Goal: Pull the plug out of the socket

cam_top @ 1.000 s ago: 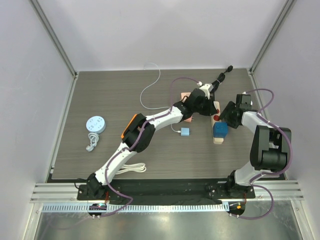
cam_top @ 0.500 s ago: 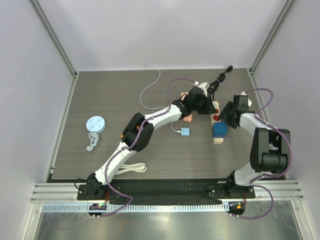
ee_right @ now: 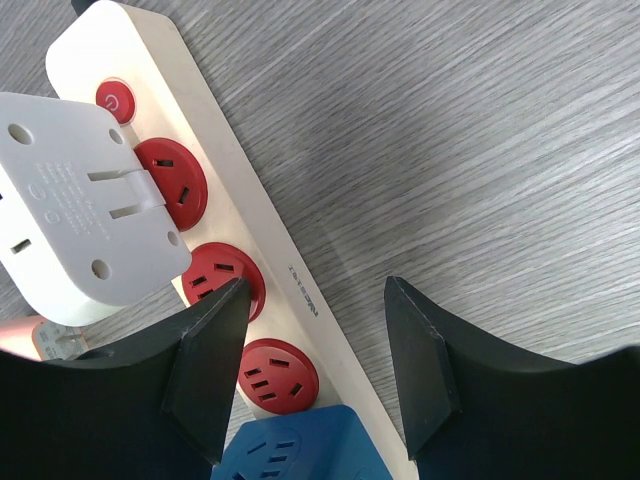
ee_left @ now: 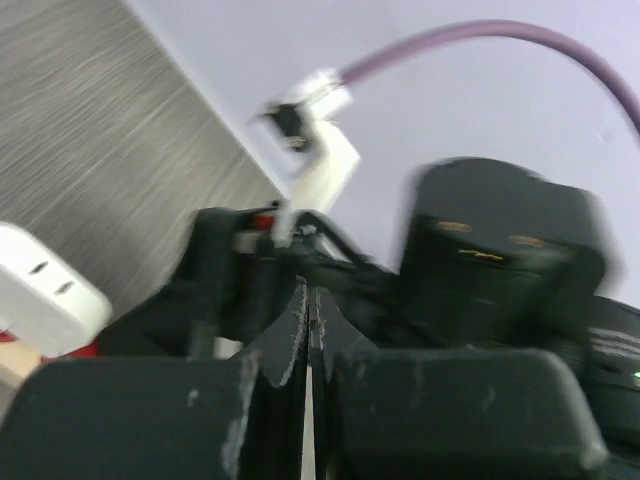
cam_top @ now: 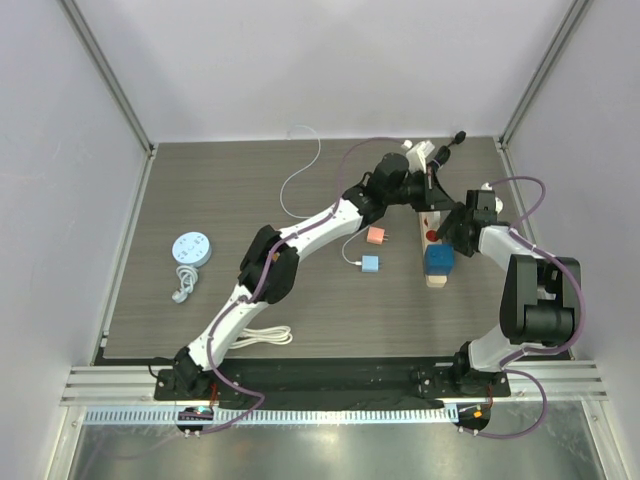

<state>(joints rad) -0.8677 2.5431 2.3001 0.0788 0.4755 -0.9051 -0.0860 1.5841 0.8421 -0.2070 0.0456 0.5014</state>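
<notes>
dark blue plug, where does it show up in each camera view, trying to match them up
Top external: the dark blue plug is right of centre, on the near end of the beige power strip.
Left wrist: not in it.
Right wrist: at the bottom edge, centre, cut off by the frame.
Shared landmark: the beige power strip under the plug, seen in the top and right wrist views.

One overhead, two wrist views.
The top camera looked steeply down from the near side over the table (cam_top: 200,200); the right wrist camera faced down, close over the socket (ee_right: 262,222), shared with it; the left wrist's looked blurrily toward the wall (ee_left: 450,110).
</notes>
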